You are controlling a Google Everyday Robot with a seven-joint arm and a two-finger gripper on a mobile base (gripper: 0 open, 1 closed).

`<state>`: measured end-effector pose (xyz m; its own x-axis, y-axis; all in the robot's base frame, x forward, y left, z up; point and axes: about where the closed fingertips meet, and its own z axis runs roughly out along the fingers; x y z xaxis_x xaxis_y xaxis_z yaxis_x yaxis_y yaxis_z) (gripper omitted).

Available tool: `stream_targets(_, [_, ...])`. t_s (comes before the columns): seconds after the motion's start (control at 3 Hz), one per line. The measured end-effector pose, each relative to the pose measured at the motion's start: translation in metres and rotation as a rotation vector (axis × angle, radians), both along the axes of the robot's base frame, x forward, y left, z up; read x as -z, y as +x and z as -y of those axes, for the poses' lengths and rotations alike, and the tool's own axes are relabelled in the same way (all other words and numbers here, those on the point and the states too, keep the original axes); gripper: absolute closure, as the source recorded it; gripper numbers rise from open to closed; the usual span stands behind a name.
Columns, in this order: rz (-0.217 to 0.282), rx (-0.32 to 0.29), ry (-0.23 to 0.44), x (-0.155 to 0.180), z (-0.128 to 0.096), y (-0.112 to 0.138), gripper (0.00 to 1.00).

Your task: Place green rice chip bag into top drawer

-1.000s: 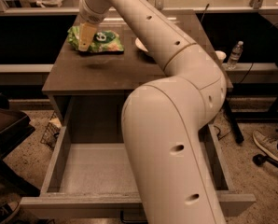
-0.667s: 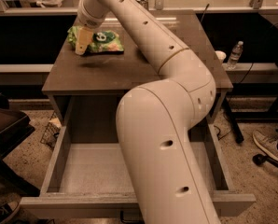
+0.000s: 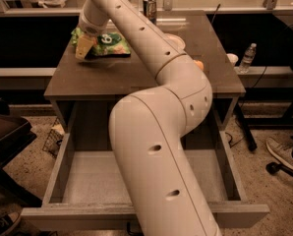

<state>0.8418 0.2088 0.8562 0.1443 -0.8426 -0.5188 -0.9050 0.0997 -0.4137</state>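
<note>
One green chip bag is lying crumpled on the far left part of the table top, well back from the front edge and outside the drawer. Your robot's claw is hanging at the bag's left edge, pointing down at the table. You cannot tell from this view whether it is open, closed or gripping the bag.

The drawer is standing pulled out toward you just under the table top, its grey bottom showing on the left side. The thick cream arm is sweeping up from the lower middle, crossing over the drawer and the table, and is hiding much of both.

A drink can is standing upright at the table's back edge, right of the bag. An orange is peeking out beside the arm's elbow near the right side. Beyond the table's right edge a water bottle is standing on a lower ledge. A grey shoe is resting on the speckled floor at right.
</note>
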Motion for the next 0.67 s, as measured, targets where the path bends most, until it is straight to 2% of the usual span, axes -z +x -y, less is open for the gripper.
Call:
stream_targets(0.33, [-0.025,0.035,-0.020,0.0055,-0.0005,0.0012,0.57])
stream_targets(0.67, [-0.035,0.054,-0.041,0.0081,0.0002,0.0016,0.79])
